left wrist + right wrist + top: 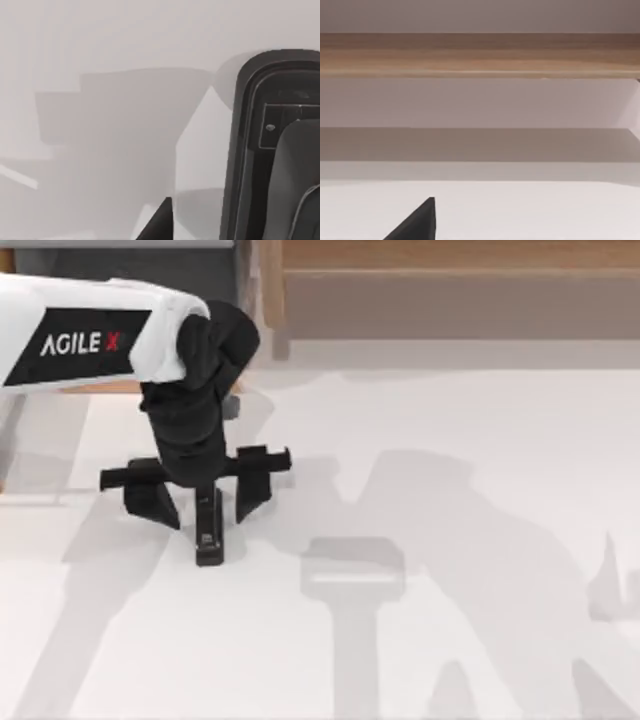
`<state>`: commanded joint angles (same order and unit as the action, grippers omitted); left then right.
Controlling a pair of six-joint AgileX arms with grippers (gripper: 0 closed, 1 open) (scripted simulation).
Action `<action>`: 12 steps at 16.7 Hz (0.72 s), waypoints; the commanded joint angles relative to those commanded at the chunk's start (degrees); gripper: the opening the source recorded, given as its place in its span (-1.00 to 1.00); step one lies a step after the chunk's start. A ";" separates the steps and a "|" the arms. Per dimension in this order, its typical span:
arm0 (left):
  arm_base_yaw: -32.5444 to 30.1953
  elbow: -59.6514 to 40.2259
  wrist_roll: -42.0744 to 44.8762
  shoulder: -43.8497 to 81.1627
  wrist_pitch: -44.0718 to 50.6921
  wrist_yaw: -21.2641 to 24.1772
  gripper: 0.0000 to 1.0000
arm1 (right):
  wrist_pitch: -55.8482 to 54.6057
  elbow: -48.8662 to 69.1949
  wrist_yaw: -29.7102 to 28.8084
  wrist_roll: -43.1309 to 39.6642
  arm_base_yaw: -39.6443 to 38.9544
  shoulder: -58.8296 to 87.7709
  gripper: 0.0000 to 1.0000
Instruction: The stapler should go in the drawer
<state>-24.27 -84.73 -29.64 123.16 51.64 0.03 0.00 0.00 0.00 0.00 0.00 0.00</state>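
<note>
**Left claw spread above stapler**

Small narrow black bar-shaped stapler [209,531], pale mark on top, lies on white surface [480,540], left of centre. Left claw [205,502] released, fingers straddling it. Brown wooden furniture panel [440,280] along far edge.

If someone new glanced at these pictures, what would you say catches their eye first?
The left gripper, fingers spread wide, hangs over the black stapler lying on the white table, left of centre in the top view. In the left wrist view the stapler looms large and close. A wooden furniture panel runs along the table's far edge.
</note>
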 joint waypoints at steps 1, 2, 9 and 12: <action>0.00 0.00 0.00 0.00 0.00 0.00 -0.21 | 0.00 0.00 0.00 0.00 0.00 0.00 1.00; 0.00 0.00 0.00 0.00 0.00 0.00 -0.36 | 0.00 0.00 0.00 0.00 0.00 0.00 1.00; 0.00 0.00 0.00 0.00 0.00 0.00 -1.00 | 0.00 0.00 0.00 0.00 0.00 0.00 1.00; 0.00 0.00 0.00 0.00 0.00 0.00 -1.00 | 0.00 0.00 0.00 0.00 0.00 0.00 1.00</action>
<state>-24.27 -84.73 -29.64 123.16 51.64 0.03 0.00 0.00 0.00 0.00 0.00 0.00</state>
